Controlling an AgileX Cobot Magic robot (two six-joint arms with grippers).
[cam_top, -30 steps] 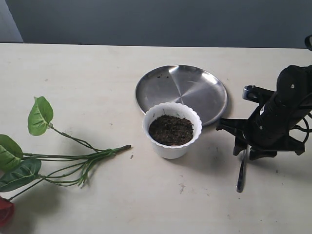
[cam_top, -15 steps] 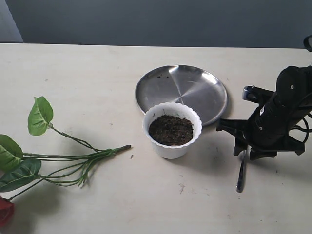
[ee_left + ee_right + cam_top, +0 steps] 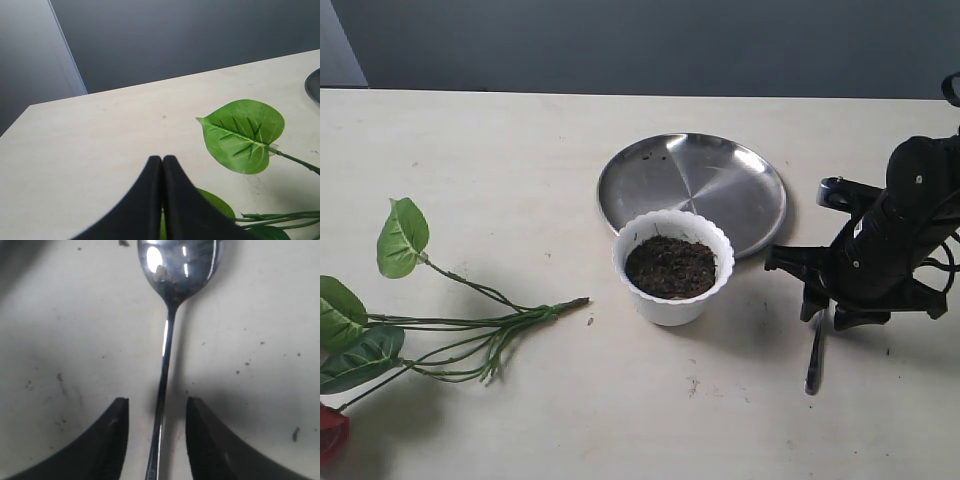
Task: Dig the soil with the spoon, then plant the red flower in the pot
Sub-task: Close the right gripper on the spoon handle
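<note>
A: Spoon (image 3: 165, 390), silver, flat on table (image 3: 520, 130). Lower right of exterior frame, handle running near-vertical there, well right of pot (image 3: 674, 266).

B: Relation to fingers?

A: Handle threaded through gap of right gripper (image 3: 156, 432), long axis square across closing line. Black pads (image 3: 107, 440) spread, one each side, neither touching metal. Bowl beyond fingertips, at top centre of right wrist frame.

B: Likely next call?

A: By judgement: pinch on handle, then lift toward pot. Nothing gripped yet.

B: Soil (image 3: 670, 266)?

A: Dark, crumbly, filling pot at centre frame, surface undug. Pot touching or overlapping front edge of steel plate (image 3: 720, 170); contact not certain.

B: Nearer arm?

A: Right, plainly. Left gripper (image 3: 162, 200) far from spoon, pads pressed together on nothing, over green leaves.

B: Red flower (image 3: 330, 430)?

A: Lying flat at lower left of exterior frame, bloom cut by frame corner, stems (image 3: 500, 325) pointing right toward pot. Well apart from pot. Left arm's side.

B: Risk?

A: Thin handle flush to table; possible slip on pinch.
</note>
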